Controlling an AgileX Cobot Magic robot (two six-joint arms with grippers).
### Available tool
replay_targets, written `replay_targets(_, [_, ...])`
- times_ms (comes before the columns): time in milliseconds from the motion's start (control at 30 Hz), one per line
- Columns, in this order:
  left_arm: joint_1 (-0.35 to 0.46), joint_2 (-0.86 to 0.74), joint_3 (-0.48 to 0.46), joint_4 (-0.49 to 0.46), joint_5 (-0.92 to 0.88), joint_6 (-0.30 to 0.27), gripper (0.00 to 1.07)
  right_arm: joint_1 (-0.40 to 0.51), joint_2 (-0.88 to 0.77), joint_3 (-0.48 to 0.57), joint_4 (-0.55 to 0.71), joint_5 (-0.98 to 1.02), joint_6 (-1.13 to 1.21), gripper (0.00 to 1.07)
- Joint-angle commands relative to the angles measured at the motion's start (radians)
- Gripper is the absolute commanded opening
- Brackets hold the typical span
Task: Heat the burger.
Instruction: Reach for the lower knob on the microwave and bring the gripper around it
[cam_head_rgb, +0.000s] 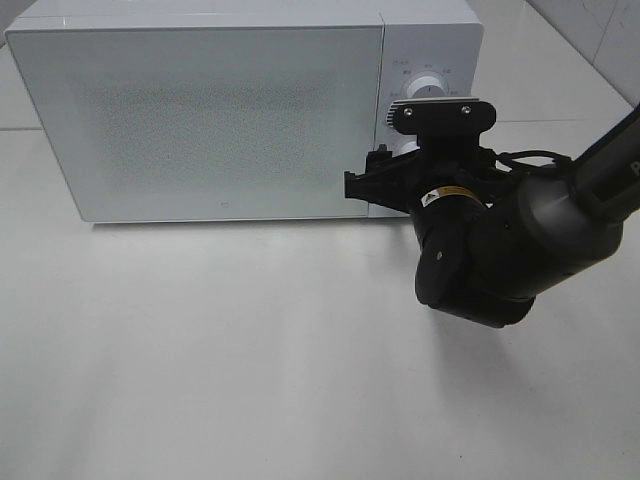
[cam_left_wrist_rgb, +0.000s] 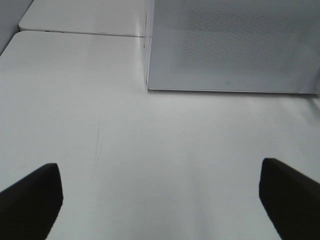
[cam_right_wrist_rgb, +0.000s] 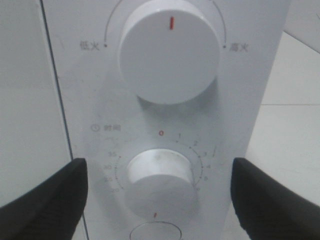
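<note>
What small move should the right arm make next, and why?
Probably back the right gripper off the microwave: its jaws stand open either side of the timer knob, whose red mark points down, away from 0, and the door is shut.

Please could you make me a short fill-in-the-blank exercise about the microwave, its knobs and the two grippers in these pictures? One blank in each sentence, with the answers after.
1. The microwave has its door ___.
2. The right gripper is ___, its fingers on either side of the lower knob.
3. The mark on the upper knob is ___.
4. The left gripper hangs over the table, holding ___.
Missing words: closed; open; red; nothing.
</note>
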Motion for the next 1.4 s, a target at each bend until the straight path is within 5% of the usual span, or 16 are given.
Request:
replay_targets(33, [0.0, -0.019, 0.0, -0.009, -0.012, -0.006, 1.01, -0.018, 0.008, -0.017, -0.008, 0.014, 0.01, 0.75])
replay_targets(500, [0.0, -0.019, 0.0, -0.009, -0.012, -0.006, 1.01, -0.039, 0.036, -0.067, -0.026, 0.018, 0.01, 0.75])
replay_targets(800, [0.0, -0.019, 0.0, -0.009, -0.012, -0.006, 1.01, -0.038, 0.036, -0.067, -0.023, -0.035, 0.01, 0.65])
replay_targets(967, [0.0, -0.019, 0.0, -0.009, -0.012, -0.006, 1.01, -0.038, 0.036, -0.07, -0.019, -0.043, 0.015, 0.43])
replay_targets(1000, [0.0, -0.019, 0.0, -0.009, -0.012, -0.006, 1.01, -0.038, 0.036, -0.07, -0.013, -0.061, 0.029, 0.28])
replay_targets(1067, [0.0, -0.019, 0.0, -0.009, -0.012, -0.006, 1.01, -0.038, 0.036, -0.07, -0.008, -0.068, 0.033, 0.21])
replay_targets(1133, [0.0, -0.019, 0.0, -0.009, -0.012, -0.006, 1.01, -0.038, 0.036, -0.07, -0.001, -0.089, 0.036, 0.0])
replay_targets(1400, [0.0, -0.019, 0.0, -0.009, -0.012, -0.006, 1.01, -0.038, 0.036, -0.07, -0.037, -0.114, 0.077, 0.0])
